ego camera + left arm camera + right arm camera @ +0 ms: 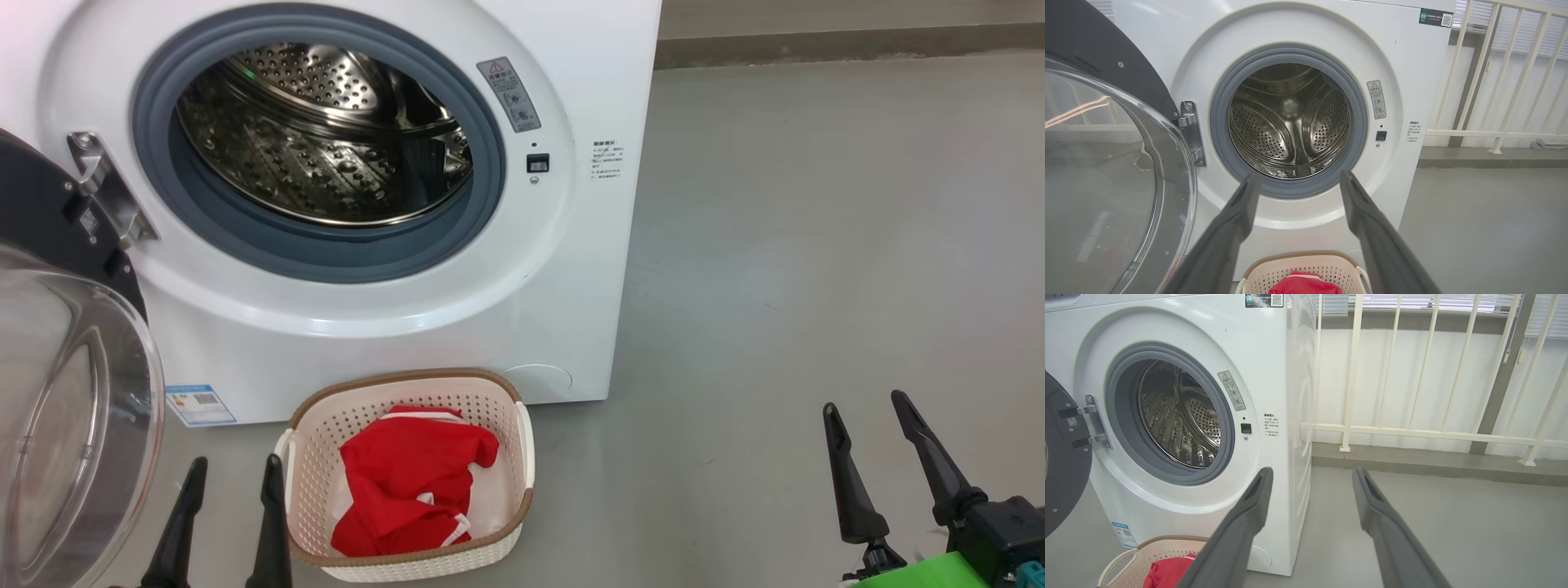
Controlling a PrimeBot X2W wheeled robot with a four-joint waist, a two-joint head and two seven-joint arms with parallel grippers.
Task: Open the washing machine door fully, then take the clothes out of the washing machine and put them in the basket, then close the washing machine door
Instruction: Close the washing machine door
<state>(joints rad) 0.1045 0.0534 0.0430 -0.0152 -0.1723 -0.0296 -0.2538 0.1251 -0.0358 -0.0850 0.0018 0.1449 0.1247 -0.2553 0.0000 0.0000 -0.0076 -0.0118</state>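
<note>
The white washing machine stands with its steel drum bare inside. Its door, black-rimmed with a clear glass bowl, hangs swung out wide on the left hinge. On the floor in front sits the cream basket holding the red clothes with white trim. My left gripper is open just left of the basket, beside the door glass, with nothing between its fingers. My right gripper is open and empty over the floor at the far right. The basket and clothes also show in the wrist views.
Grey floor stretches to the right of the machine. A cream railing and a low kerb run behind it along the wall. The open door takes up the room at the left.
</note>
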